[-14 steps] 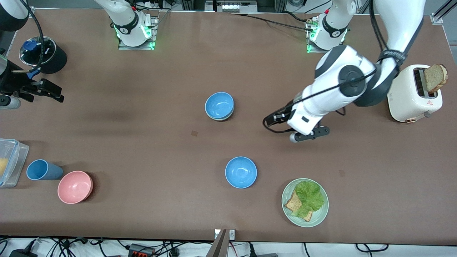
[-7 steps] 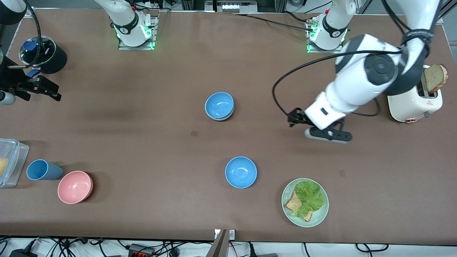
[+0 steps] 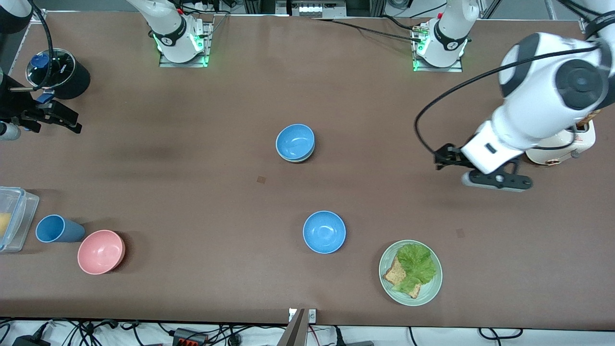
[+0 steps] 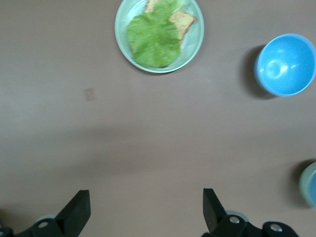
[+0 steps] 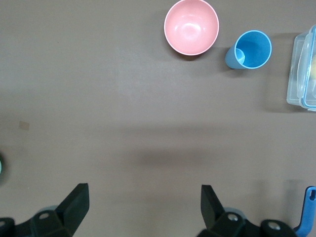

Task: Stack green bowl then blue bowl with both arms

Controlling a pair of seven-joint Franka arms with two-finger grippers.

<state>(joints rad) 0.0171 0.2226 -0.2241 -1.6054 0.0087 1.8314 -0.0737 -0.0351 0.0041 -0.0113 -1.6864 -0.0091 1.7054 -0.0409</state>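
Observation:
A blue bowl (image 3: 295, 141) sits nested in the green bowl (image 3: 299, 159) at mid-table; only the green bowl's lower rim shows. This stack also shows at the edge of the left wrist view (image 4: 310, 183). A second blue bowl (image 3: 324, 231) stands alone nearer the front camera and shows in the left wrist view (image 4: 286, 64). My left gripper (image 3: 475, 166) is open and empty over bare table beside the toaster; its open jaws show in its wrist view (image 4: 145, 213). My right gripper (image 3: 53, 116) is open and empty at the right arm's end of the table (image 5: 143, 205).
A pale-green plate with lettuce and toast (image 3: 410, 272) lies near the front edge. A white toaster (image 3: 557, 139) holds bread. A pink bowl (image 3: 101, 251), blue cup (image 3: 56, 228) and clear container (image 3: 14, 218) stand at the right arm's end. A black pot (image 3: 57, 72) stands beside the right gripper.
My left arm has swung away from the stacked bowls toward the toaster, gripper empty. My right gripper has barely shifted. The bowls have not moved.

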